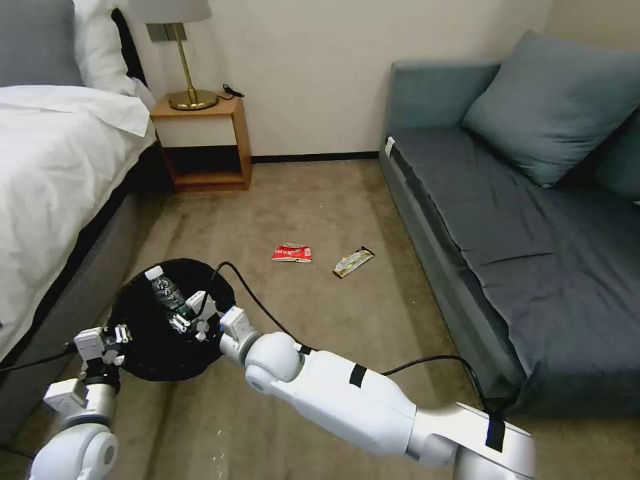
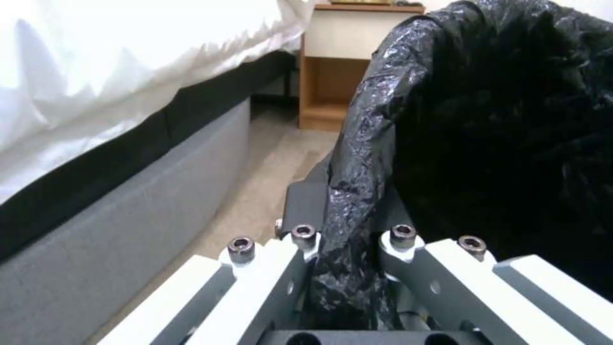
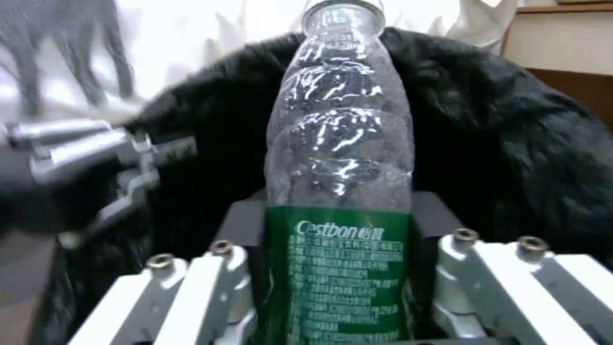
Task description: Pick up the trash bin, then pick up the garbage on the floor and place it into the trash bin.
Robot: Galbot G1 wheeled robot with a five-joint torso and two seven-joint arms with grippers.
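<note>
Crinkly clear bottle (image 3: 338, 158) (green label) over bag-lined bin (image 1: 143, 353)

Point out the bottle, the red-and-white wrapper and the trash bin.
bottle (image 3: 338, 143): right wrist view, clear body.
red-and-white wrapper (image 1: 292, 253): head view, its middle.
trash bin (image 1: 143, 363): head view, bag-lined near rim.

floor: brown carpet (image 1: 300, 200) | wall: plain cream (image 1: 313, 67), dark skirting | left: bed (image 1: 53, 153) in white linen | corner: wooden nightstand (image 1: 203, 143) with brass lamp (image 1: 187, 67) | right: grey-blue sofa (image 1: 507, 233), cushion (image 1: 553, 107) propped
</note>
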